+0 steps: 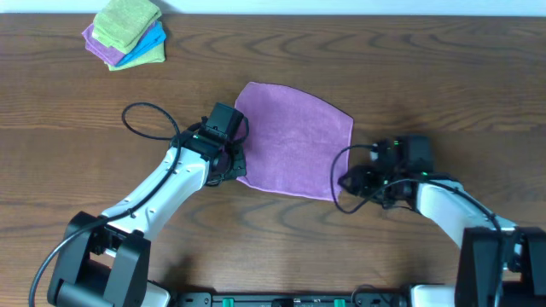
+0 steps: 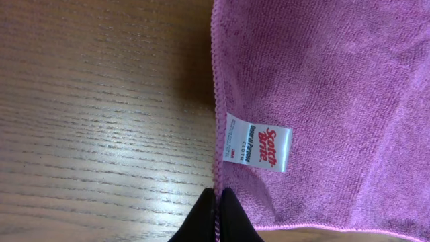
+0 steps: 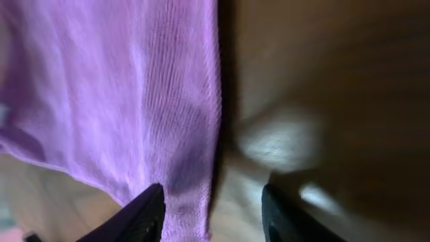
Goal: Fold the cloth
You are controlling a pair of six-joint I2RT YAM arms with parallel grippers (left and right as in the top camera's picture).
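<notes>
The lilac cloth (image 1: 294, 141) lies spread flat on the wooden table, mid-table. In the left wrist view (image 2: 322, 101) its white tag (image 2: 259, 142) sits near the left edge. My left gripper (image 1: 232, 162) is at the cloth's left edge near the front corner, and its fingers (image 2: 217, 215) are shut on that hem. My right gripper (image 1: 348, 182) is at the cloth's front right corner. Its fingers (image 3: 211, 215) are open, with the cloth's edge (image 3: 134, 87) lying between them, blurred.
A stack of folded cloths, lime-green, bright blue and purple (image 1: 126, 32), sits at the table's far left corner. A black cable (image 1: 145, 119) loops beside my left arm. Bare wood (image 1: 444, 77) surrounds the cloth.
</notes>
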